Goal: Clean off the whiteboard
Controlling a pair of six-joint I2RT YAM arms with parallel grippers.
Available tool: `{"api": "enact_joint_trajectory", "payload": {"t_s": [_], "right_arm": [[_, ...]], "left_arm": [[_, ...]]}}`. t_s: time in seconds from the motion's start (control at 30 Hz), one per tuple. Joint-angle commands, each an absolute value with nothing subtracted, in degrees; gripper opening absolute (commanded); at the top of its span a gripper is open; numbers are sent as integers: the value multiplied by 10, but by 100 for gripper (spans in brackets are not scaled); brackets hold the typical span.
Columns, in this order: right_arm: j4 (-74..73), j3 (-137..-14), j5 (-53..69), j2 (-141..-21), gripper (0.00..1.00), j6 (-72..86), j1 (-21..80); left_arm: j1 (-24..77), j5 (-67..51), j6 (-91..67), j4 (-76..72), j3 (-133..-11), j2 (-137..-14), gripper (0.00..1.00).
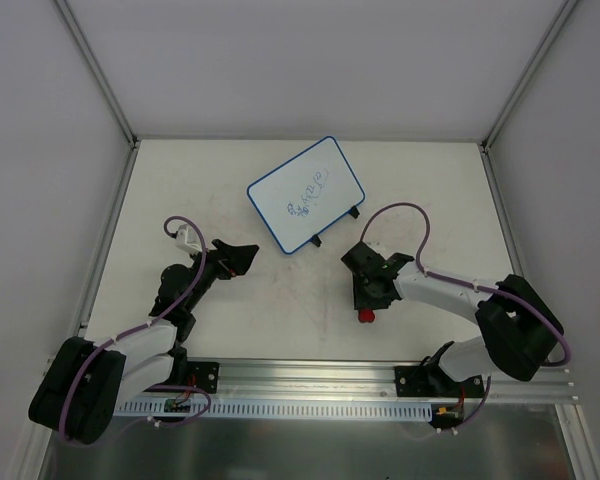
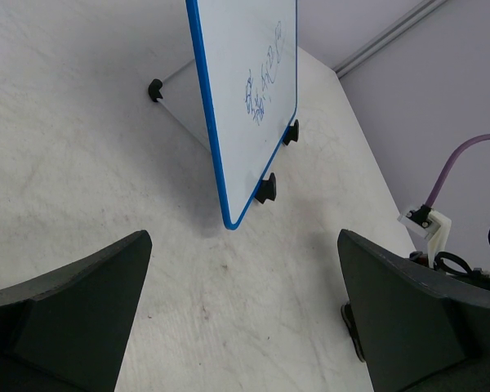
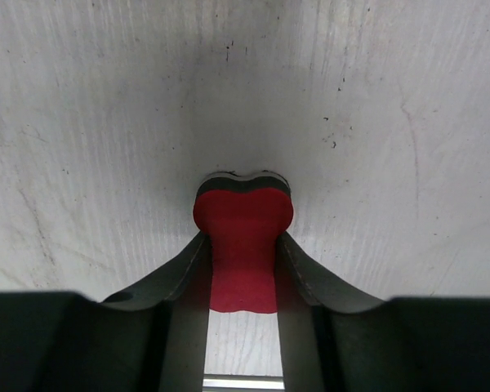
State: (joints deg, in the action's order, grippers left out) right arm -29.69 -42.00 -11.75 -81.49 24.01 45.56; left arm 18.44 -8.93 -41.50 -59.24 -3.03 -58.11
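The whiteboard stands tilted on its black feet at the back middle of the table, blue-rimmed, with small dark scribbles on its face. In the left wrist view the whiteboard rises just ahead, its near corner pointing down. My left gripper is open and empty, a short way left of the board's near corner; its jaws stand wide in its own view. My right gripper is low over the table, shut on a small red bone-shaped eraser, whose end shows beneath the fingers.
White walls close in the table on the left, back and right. An aluminium rail runs along the near edge by the arm bases. The board's black feet stick out toward my right arm, whose purple cable shows at the right.
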Motion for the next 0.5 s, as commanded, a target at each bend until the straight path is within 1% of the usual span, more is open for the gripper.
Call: {"api": "enact_joint_trajectory", "payload": {"t_s": [0.0, 0.03, 0.1, 0.2, 0.27, 0.3, 0.33, 0.47], "right_arm": [[-317, -432, -120, -813, 30, 235, 453], [-317, -432, -120, -814, 24, 235, 453], [-317, -437, -120, -812, 24, 232, 453], [-318, -460, -117, -803, 19, 219, 454], [-319, -479, -106, -797, 10, 201, 455], [-318, -505, -98, -798, 3, 191, 455], [-319, -520, -93, -800, 0, 180, 456], [-326, -603, -83, -827, 0, 121, 455]], "left_arm": [[190, -99, -408, -621, -33, -579, 99], [190, -100, -408, -621, -32, -578, 99], [190, -98, -408, -621, -33, -577, 99], [189, -98, -408, -621, -33, -577, 99], [190, -100, -408, -621, -33, -578, 99], [190, -100, -407, -622, -33, -580, 99], [190, -101, -406, -622, -33, -579, 99], [190, -105, -401, -621, -34, -576, 99]]}}
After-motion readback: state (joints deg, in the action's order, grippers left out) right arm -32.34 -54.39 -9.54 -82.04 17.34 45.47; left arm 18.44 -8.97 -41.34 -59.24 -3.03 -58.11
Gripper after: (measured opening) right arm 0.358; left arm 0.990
